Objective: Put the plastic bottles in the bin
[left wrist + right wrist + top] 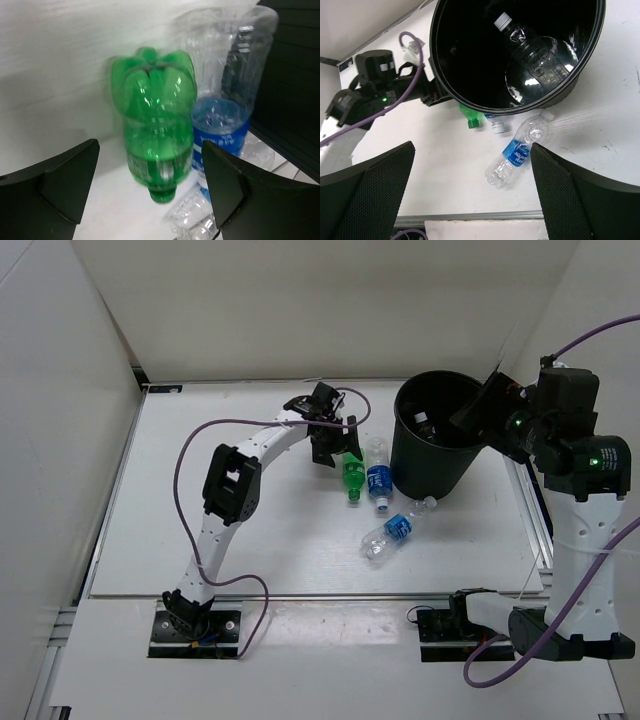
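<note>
The black bin (433,445) stands at the back right; a clear bottle (530,47) lies inside it. A green bottle (352,478) and a blue-labelled clear bottle (378,476) lie side by side left of the bin. A second blue-labelled bottle (398,529) lies nearer the front. My left gripper (335,445) is open just behind the green bottle (155,135), its jaws either side of the bottle's base, not touching. The blue-labelled bottle (222,100) lies right of it. My right gripper (480,405) is open and empty above the bin's right rim (470,102).
The white table (200,520) ends in a metal rail (300,592) at the front. White walls close in the back and sides. A purple cable (195,450) loops over the left arm.
</note>
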Tool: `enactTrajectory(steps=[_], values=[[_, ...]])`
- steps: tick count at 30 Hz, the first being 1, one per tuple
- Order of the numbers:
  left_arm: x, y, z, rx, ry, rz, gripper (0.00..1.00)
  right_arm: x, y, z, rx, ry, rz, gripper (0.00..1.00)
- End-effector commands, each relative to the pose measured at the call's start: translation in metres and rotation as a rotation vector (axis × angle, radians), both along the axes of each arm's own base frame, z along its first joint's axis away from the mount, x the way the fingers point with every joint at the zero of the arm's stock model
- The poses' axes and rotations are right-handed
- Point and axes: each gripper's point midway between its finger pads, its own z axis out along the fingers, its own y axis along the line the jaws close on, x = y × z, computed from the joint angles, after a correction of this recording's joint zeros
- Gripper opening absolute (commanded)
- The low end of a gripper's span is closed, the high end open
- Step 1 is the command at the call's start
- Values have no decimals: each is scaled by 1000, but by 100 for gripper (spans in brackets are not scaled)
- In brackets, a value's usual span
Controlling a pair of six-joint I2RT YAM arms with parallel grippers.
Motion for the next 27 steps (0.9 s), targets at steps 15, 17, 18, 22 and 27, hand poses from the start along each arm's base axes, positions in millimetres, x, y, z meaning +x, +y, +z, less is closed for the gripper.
enactTrajectory(steps=[15, 17, 18, 22, 27], values=[[1, 12, 83, -76, -156, -2, 53, -8, -4, -8, -29, 18, 7, 100], [19, 14, 140, -126, -295, 33, 58, -13, -10, -24, -40, 73, -37, 100], [32, 16, 172, -164, -376, 54, 60, -20, -13, -32, -40, 111, -59, 100], [63, 19, 330, -381, -747, 111, 60, -38, -22, -50, 28, 171, -166, 100], [41, -29, 396, -675, -905, -66, 70, -41, -46, -49, 24, 131, -331, 100]])
